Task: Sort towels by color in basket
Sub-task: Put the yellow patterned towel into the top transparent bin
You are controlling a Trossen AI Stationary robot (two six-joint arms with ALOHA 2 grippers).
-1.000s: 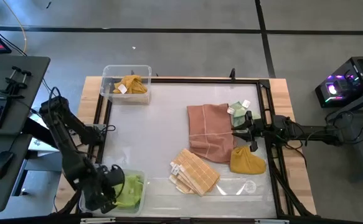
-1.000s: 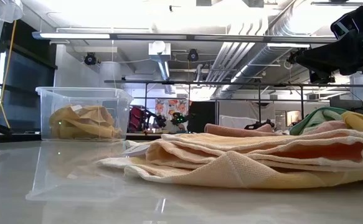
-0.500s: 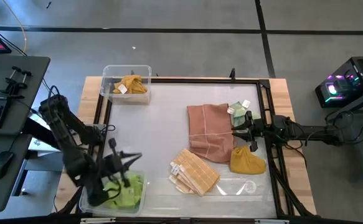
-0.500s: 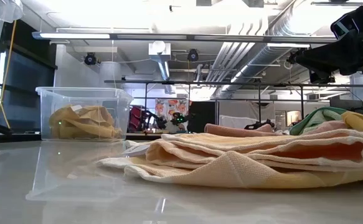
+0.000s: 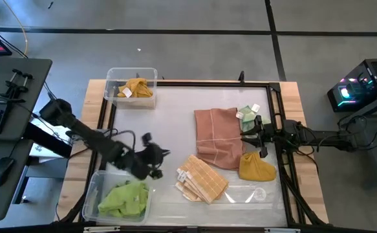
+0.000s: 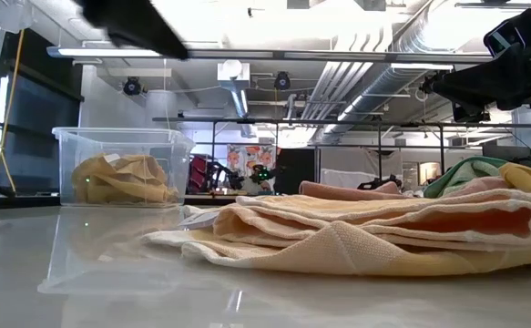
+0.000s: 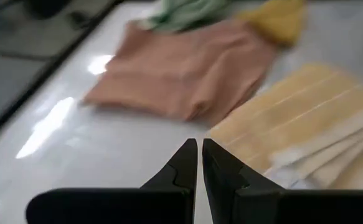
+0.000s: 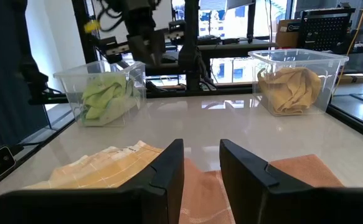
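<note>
While the left gripper (image 5: 154,157) hangs over bare table between the near-left bin and the tan checked towels, its two dark fingers (image 7: 184,167) are pressed almost together with nothing between them (only a thin slit of table shows in the left wrist view). That near-left clear bin (image 5: 95,189) holds a crumpled lime green towel (image 5: 125,199), also seen through the bin's wall in the right wrist view (image 8: 104,94). At the far-left corner a second clear bin (image 5: 110,76) holds a mustard yellow towel (image 5: 136,88), visible in the low view as a bunched heap (image 6: 124,179).

Loose on the white table (image 5: 169,123) lie the unsorted cloths. The tan checked towels (image 5: 202,178) sit as a fanned stack near the front middle. Beside them, towards the right arm, a dusty pink-brown towel (image 5: 216,136) lies flat. A sage green towel (image 5: 246,116) is bunched at the pink one's far right corner, and another mustard yellow towel (image 5: 257,167) sits crumpled by its near right corner.

The right gripper (image 5: 244,136) waits at the right edge of the pink-brown towel, its fingers (image 8: 165,171) spread apart and empty above the cloth.
</note>
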